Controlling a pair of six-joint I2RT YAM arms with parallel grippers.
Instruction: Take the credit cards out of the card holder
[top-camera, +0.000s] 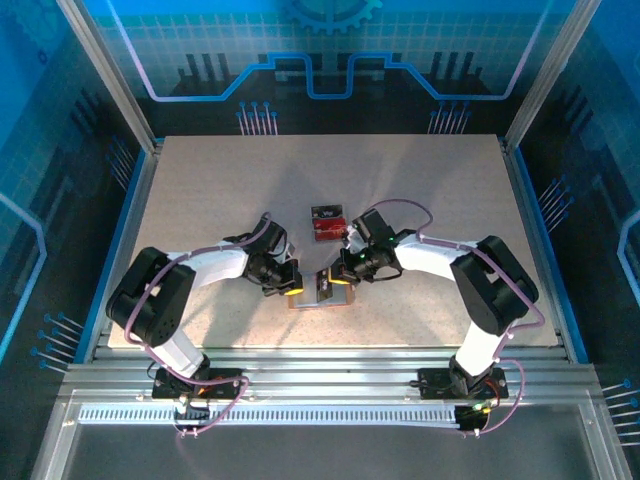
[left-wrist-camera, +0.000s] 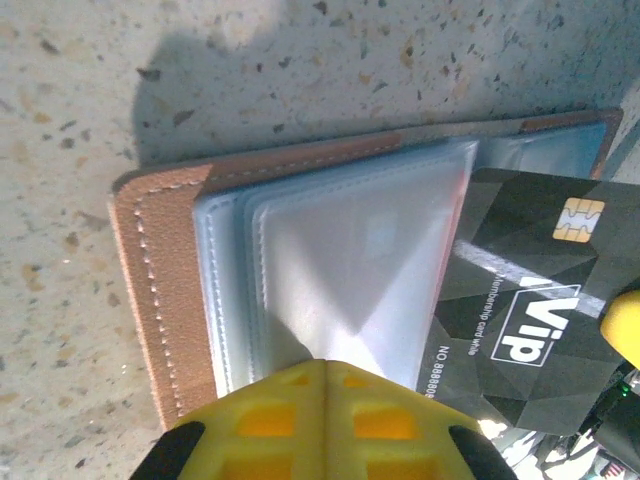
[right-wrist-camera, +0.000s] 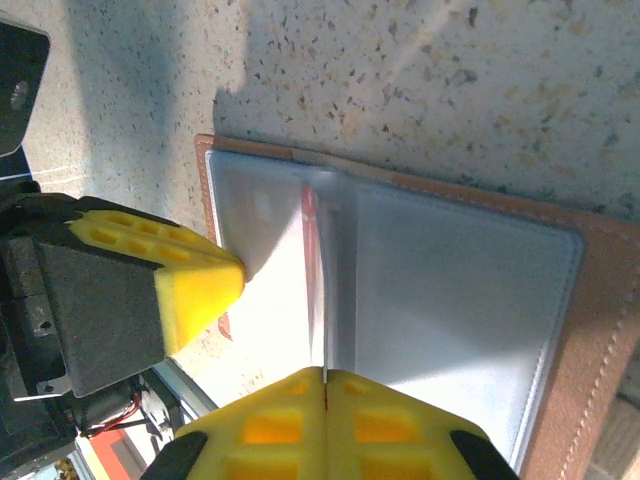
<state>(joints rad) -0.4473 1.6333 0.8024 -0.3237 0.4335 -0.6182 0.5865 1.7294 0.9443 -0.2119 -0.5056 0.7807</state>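
- The tan-brown leather-like folding card holder (top-camera: 335, 298) (left-wrist-camera: 160, 300) lies open and flat near your edge of the table, between the two grippers.
- You can see its clear plastic sleeves (left-wrist-camera: 350, 260) (right-wrist-camera: 450, 290) facing up, glossy, inside a stitched brown border.
- A black plastic VIP card with a gold chip (left-wrist-camera: 520, 290) sticks out at an angle from the holder's right half, with a sleeve corner overlapping its inner end.
- Your right gripper (right-wrist-camera: 325, 395) (top-camera: 345, 275) is clenched on the black card. One yellow finger (left-wrist-camera: 625, 328) sits at the card's outer edge, and in the right wrist view a thin leaf runs edge-on into the seam between the closed fingers.
- Your left gripper (left-wrist-camera: 322, 400) (top-camera: 292, 285) is closed tight, its yellow tips (right-wrist-camera: 215, 290) against the pale sleeve at the holder's left edge. You cannot tell whether a leaf is pinched between them.
- Just beyond the holder, a small dark card (top-camera: 325, 212) and a red card (top-camera: 328, 230) lie flat, one just beside the other.
- All of this rests on the speckled beige table (top-camera: 220, 200).
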